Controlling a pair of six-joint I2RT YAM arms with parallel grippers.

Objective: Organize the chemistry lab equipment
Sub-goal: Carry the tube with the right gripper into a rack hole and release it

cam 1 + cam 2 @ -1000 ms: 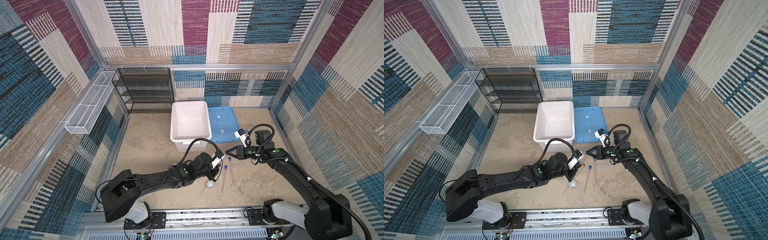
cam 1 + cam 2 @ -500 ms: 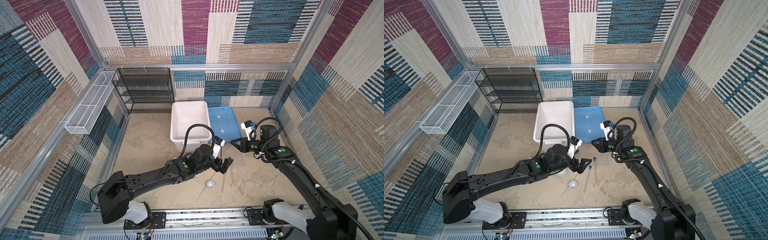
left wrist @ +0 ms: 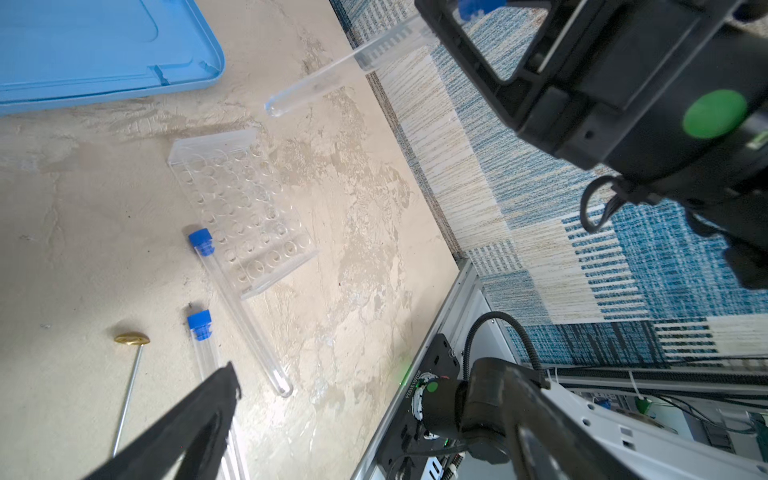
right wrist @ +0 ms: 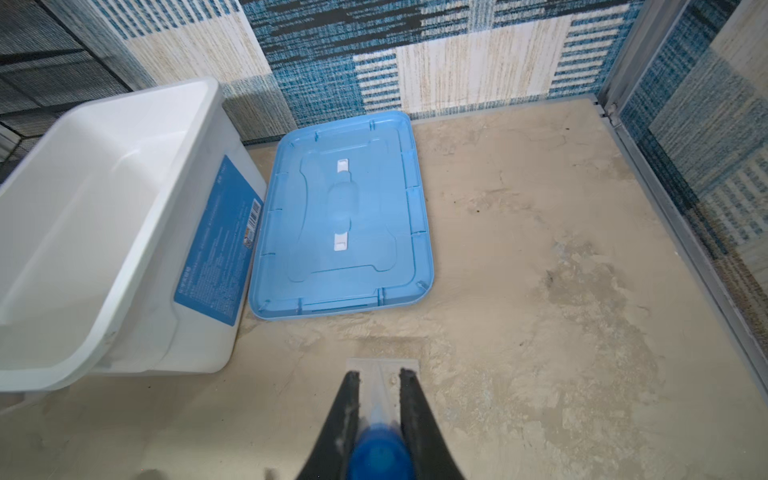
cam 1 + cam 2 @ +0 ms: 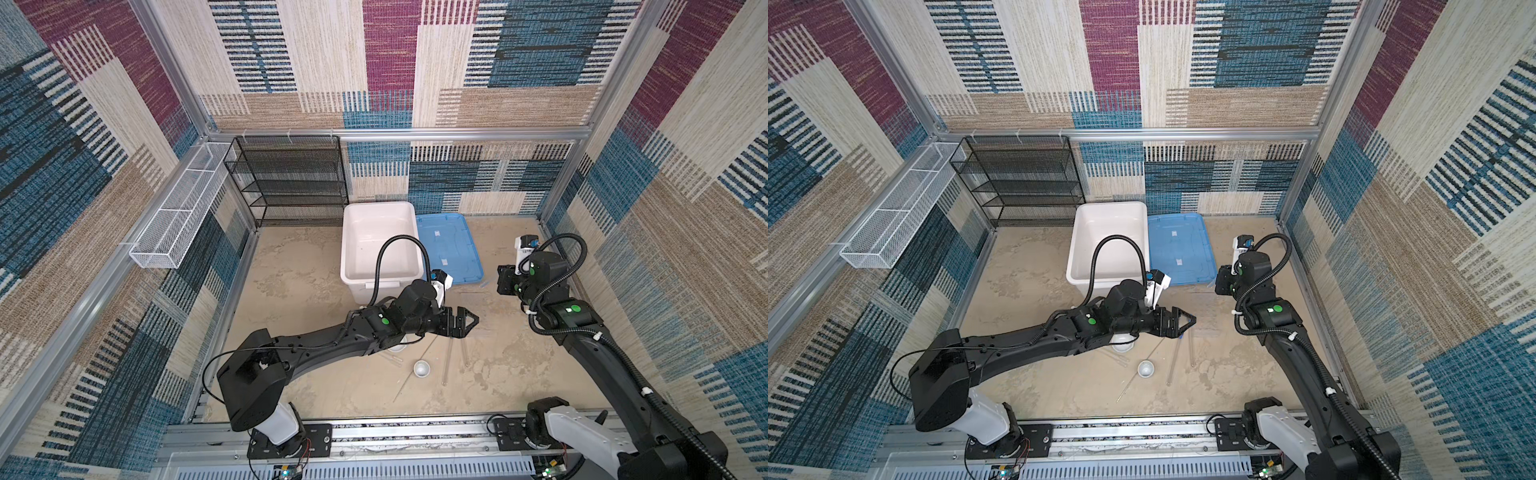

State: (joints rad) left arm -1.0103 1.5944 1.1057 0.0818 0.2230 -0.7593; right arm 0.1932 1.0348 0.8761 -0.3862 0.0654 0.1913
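Light: bright, even, is falling from above.
Shadows: soft, are lying under the left arm (image 5: 332,336) on the floor (image 5: 299,257).
Glare: white bin (image 4: 104,187) is washing out inside.
Blur: blue-capped tube (image 4: 380,455) is smearing close to the lens.
Distortion: corner post (image 5: 174,75) is leaning outward under wide-angle stretch.

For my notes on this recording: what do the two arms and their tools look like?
Both arms, left and right, are matte black with white base housings on a silver rail. Each carries a round green sticker, a looping black corrugated cable and a white wrist camera with a blue detail. The left tool and right tool have black, tapering, pointed fingers.
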